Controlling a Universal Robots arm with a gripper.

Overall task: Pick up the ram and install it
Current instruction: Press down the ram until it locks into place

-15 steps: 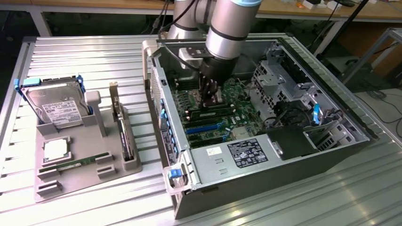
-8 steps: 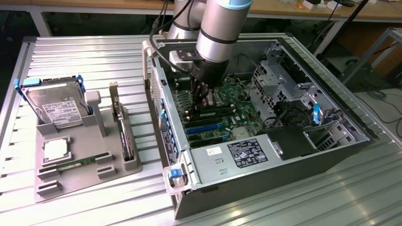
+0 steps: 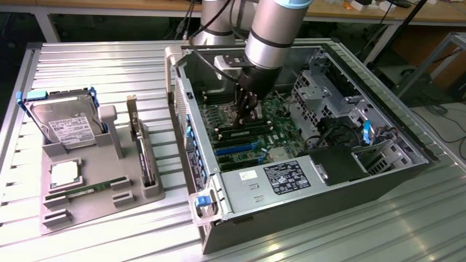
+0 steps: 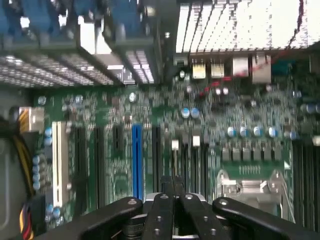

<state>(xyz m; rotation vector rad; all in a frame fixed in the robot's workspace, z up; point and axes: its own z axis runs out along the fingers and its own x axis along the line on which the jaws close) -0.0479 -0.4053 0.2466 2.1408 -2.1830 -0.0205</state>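
My gripper [image 3: 248, 115] is down inside the open computer case [image 3: 240, 188], just above the green motherboard [image 3: 273, 139]. In the wrist view the fingers [image 4: 161, 210] stand close together, shut on nothing. Black slots and the silver CPU socket frame [image 4: 250, 187] lie right beneath them. A ram stick [image 3: 145, 158] stands on edge in a holder of the grey tray [image 3: 102, 210], at the exterior view's left.
The tray also carries a silver hard drive [image 3: 69, 123], a small square CPU chip [image 3: 64, 173] and a flat green strip [image 3: 80, 191]. Drive cages [image 3: 328, 93] and cables crowd the case's far side. The case walls close in around the arm.
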